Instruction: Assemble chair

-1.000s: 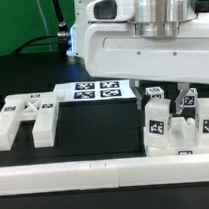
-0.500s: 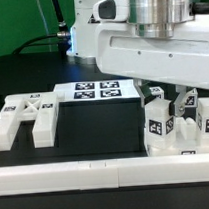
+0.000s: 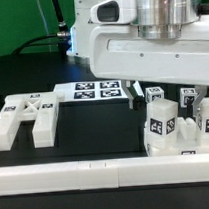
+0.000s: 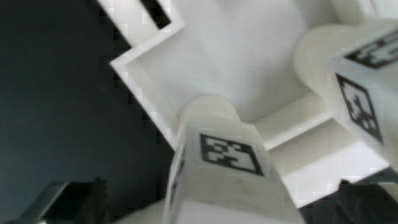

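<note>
The partly built chair (image 3: 184,133), white blocks with black-and-white tags, stands at the exterior view's right behind the front rail. One of its upright posts (image 3: 160,117) rises at its left side. My gripper (image 3: 160,97) hangs right over that post, open. Its dark fingers (image 3: 131,92) stand on either side of the post and apart from it. In the wrist view the tagged post (image 4: 222,150) fills the middle, and the gripper (image 4: 217,205) straddles it with a gap on both sides. One more tagged chair piece lies at the exterior view's left.
The marker board (image 3: 92,90) lies flat at the back middle, just left of my gripper. A long plain white rail (image 3: 97,174) runs along the front edge. The robot's big white body (image 3: 139,45) hangs over the assembly. The table top is black.
The gripper has opened: its fingers were shut on the upright post and now stand spread apart from it. The post stays standing on the assembly. The arm has hardly moved.
</note>
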You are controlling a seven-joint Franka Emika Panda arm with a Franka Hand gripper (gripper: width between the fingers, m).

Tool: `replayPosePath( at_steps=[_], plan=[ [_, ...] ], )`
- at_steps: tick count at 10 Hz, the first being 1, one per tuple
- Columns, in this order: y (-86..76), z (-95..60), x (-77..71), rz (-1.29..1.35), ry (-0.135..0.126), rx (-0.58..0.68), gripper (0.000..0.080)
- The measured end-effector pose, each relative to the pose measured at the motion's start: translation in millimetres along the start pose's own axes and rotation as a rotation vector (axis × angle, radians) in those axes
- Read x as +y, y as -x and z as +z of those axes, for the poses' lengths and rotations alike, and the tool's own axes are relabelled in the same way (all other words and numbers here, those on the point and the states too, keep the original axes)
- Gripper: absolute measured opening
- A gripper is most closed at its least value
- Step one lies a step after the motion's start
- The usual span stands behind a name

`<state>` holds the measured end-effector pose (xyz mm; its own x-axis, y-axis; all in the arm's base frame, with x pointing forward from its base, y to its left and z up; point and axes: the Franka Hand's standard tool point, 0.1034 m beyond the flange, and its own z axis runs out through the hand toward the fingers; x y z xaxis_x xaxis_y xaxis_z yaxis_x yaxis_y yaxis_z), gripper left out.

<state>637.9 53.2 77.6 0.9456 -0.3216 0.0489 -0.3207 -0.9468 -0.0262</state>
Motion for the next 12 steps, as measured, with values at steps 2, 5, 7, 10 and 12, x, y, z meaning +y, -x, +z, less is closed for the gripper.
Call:
replayPosePath(
  at_steps=[2,5,7,10,12],
  plan=[
    [-0.8,0.0,2.0,-0.195,0.000,0.000,0.0649],
    [-2.2,-0.3,4.9,-0.474,0.017,0.002,0.0649],
    [-3.3,-0.1,7.7,-0.604,0.022,0.002,0.0649],
    [-3.9,0.8,7.7,-0.699,0.041,0.011,0.0649],
    [-4.0,1.0,8.1,-0.698,0.041,0.011,0.0382]
  ],
)
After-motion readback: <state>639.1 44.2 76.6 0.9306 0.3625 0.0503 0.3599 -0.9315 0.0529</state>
